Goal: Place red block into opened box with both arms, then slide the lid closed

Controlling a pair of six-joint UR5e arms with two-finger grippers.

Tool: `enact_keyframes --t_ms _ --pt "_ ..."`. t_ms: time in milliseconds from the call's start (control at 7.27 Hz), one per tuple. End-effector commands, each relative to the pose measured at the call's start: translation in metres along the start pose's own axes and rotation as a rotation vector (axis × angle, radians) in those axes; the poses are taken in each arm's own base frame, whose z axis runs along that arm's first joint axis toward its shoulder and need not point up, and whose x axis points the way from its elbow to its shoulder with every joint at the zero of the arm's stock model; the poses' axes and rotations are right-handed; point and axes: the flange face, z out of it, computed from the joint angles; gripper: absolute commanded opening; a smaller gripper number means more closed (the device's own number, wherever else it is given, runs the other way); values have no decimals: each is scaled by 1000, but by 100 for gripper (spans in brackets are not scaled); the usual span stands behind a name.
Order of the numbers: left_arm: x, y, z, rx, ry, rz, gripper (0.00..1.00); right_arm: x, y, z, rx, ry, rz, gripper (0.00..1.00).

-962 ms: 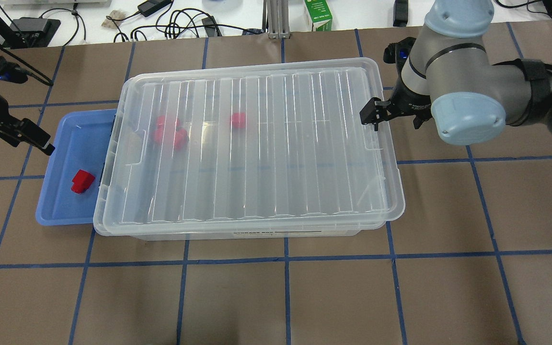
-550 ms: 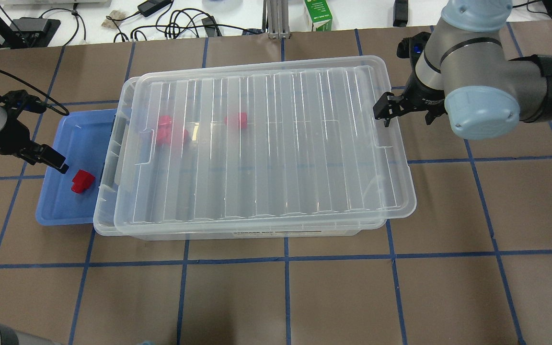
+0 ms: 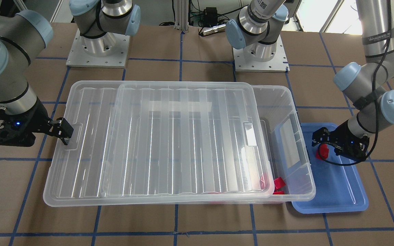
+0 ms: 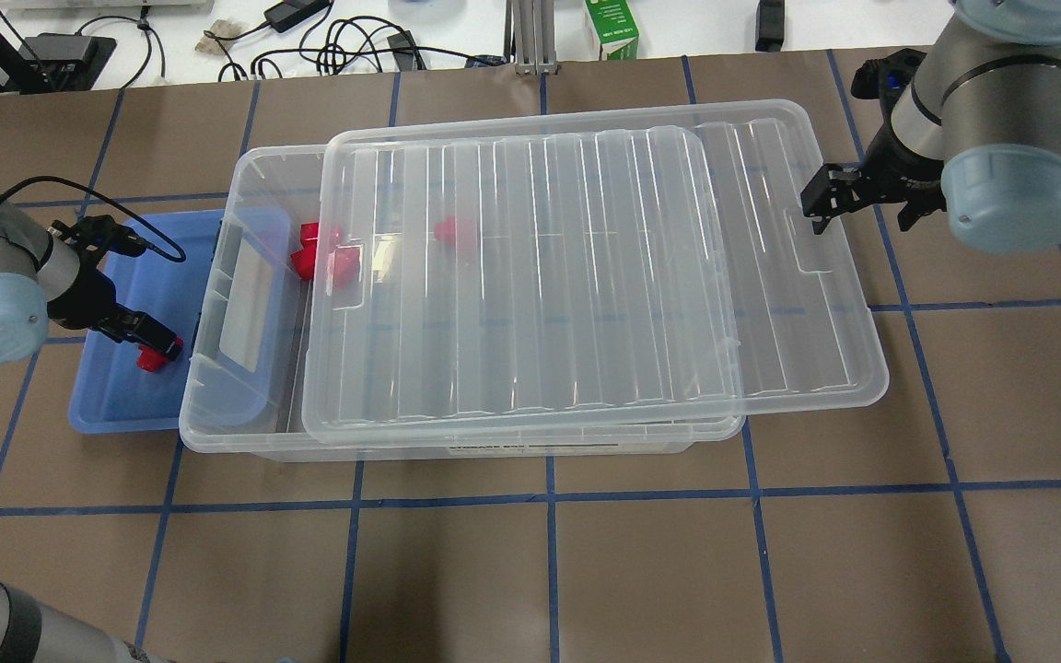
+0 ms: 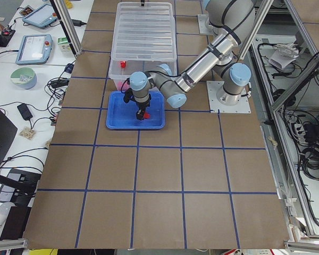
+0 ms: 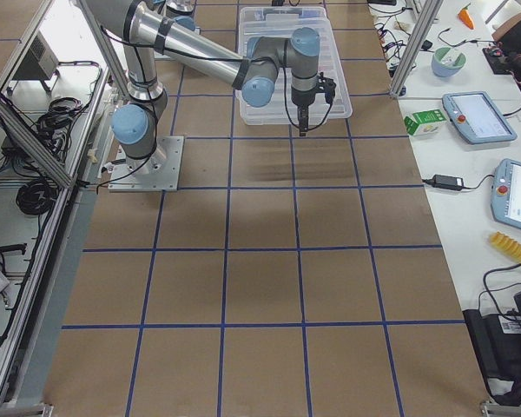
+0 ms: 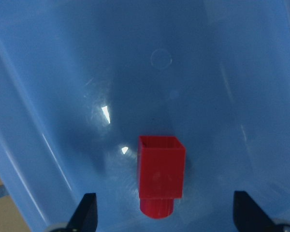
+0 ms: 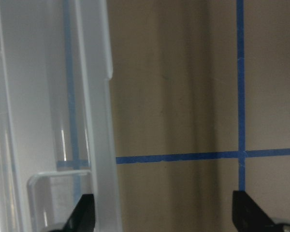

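Observation:
The red block (image 7: 160,176) lies in the blue tray (image 4: 116,405), narrow end away from my left wrist camera. My left gripper (image 7: 166,215) is open and just above the block, and partly hides it in the overhead view. The clear box (image 4: 204,435) stands beside the tray. Its lid (image 4: 586,276) sits shifted toward my right, which leaves the box's left end uncovered. At the lid's right end, my right gripper (image 4: 816,207) is open, with one finger at the handle recess and the lid's rim between its fingers.
A cluster of red pieces (image 4: 319,253) lies in the uncovered end of the box, and one more red piece (image 4: 452,230) shows under the lid. The lid overhangs the box's right end. Cables and a green carton (image 4: 612,28) line the far edge.
The lid has slid to my right along with the right gripper, uncovering the box's left end. My left gripper has come down toward the tray and is now just above the red block.

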Motion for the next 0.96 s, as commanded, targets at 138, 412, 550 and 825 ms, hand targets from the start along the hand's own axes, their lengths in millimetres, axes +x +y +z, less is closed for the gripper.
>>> enact_keyframes --t_ms 138,412,550,825 --pt "-3 -6 18 14 -11 11 11 27 1 -5 9 12 28 100" --pt "-3 -8 1 28 -42 4 2 40 2 -6 9 17 52 100" --pt "-3 -16 -22 39 -67 14 2 40 3 -7 6 16 52 100" --pt "-2 -22 -106 8 -10 12 2 53 4 -7 -3 41 51 100"
